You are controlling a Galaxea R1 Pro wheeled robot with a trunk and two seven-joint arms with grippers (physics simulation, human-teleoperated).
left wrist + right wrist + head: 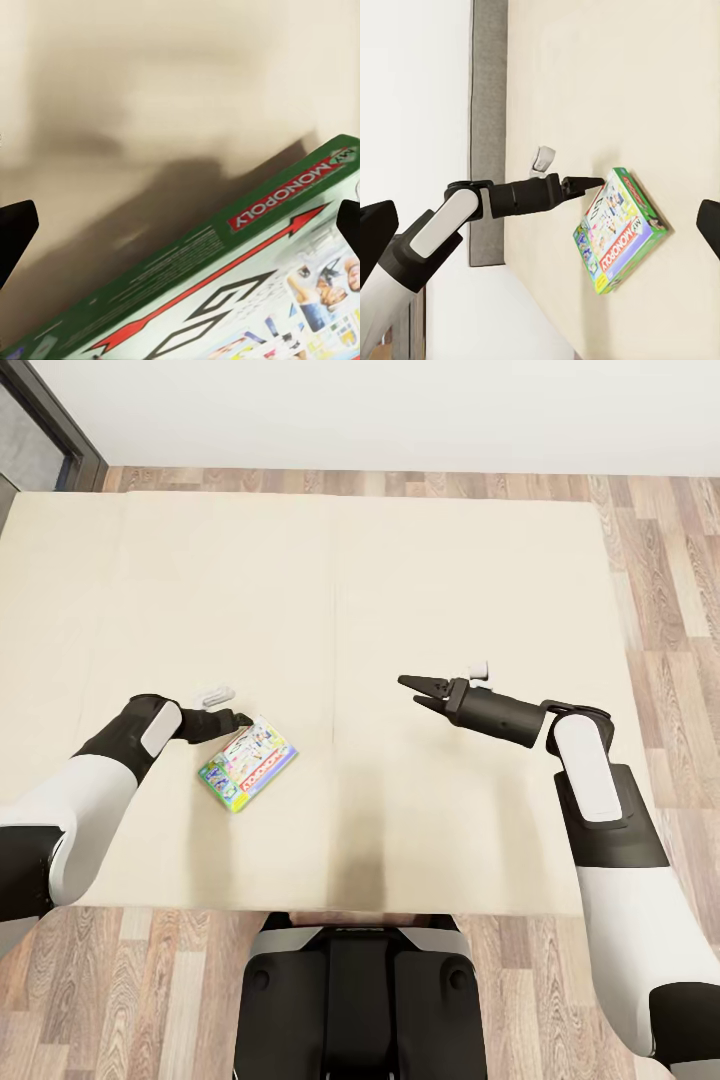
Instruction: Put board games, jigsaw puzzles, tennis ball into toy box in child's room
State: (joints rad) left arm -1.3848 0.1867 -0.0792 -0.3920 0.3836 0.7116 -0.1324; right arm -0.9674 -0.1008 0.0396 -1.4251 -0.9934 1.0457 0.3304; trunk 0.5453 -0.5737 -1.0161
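A flat green-edged Monopoly board game (248,763) lies on the beige bed (400,590), near its front left. My left gripper (240,720) hovers at the box's far edge, open. In the left wrist view the box's green side and printed lid (247,300) lie close between the widely spread fingertips (16,232). My right gripper (417,693) is open over the bare mattress, right of the middle, pointing left toward the box. The right wrist view takes in the box (619,229) and the left gripper (589,181) beside it. The table, the toy box, the jigsaw puzzles and the tennis ball are out of view.
Wood plank floor (660,560) borders the bed at the right, behind it and in front by my base (360,1000). A white wall runs along the back, with a dark door frame (50,420) at the far left. A grey bed frame edge (487,112) is visible.
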